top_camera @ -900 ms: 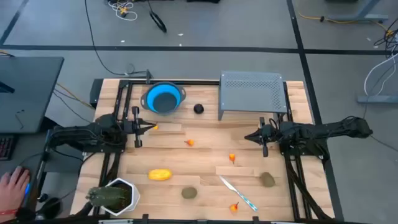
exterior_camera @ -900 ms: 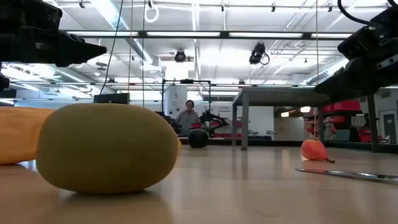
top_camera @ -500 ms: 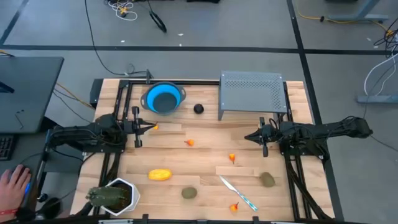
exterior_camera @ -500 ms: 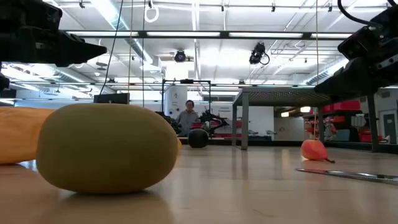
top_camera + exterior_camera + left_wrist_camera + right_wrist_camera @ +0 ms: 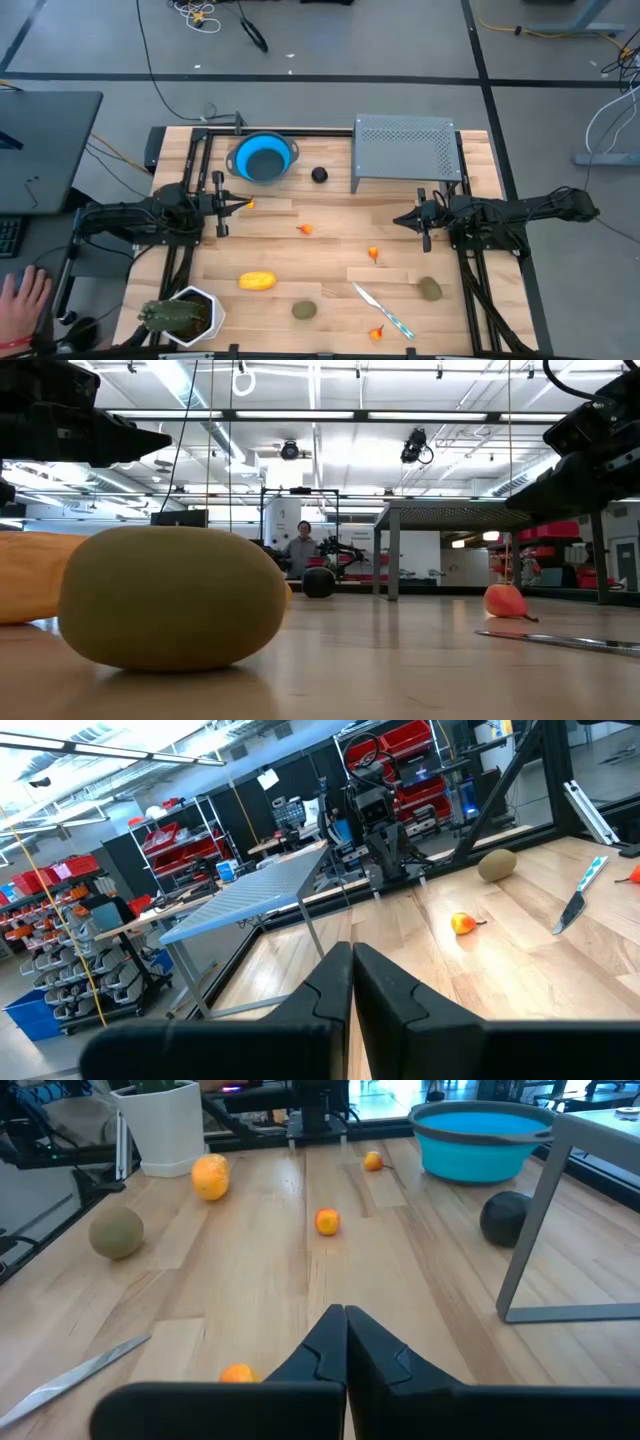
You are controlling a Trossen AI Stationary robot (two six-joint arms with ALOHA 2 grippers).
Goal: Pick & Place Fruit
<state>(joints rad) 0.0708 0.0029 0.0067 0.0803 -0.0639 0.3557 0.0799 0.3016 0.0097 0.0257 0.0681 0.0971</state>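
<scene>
Nothing has shifted on the counter (image 5: 330,250): the left tool (image 5: 246,205) and right tool (image 5: 398,220) remain pressed together and empty, the fruit (image 5: 256,281) apparently untouched mid-counter, so picking hasn't begun.

Robotics lab or workshop, open-plan industrial hall. A grey concrete floor (image 5: 330,50) with loose cables (image 5: 200,15) is seen from above around the wooden surface (image 5: 330,250). Strip lights and exposed ceiling trusses (image 5: 320,410) are shown in the low view, with ceiling-hung cameras (image 5: 415,448). Wire racks stocked with red parts bins (image 5: 390,745) are visible from the left wrist (blue bins lower down too). A person (image 5: 303,545) is seated at a far workstation.
</scene>
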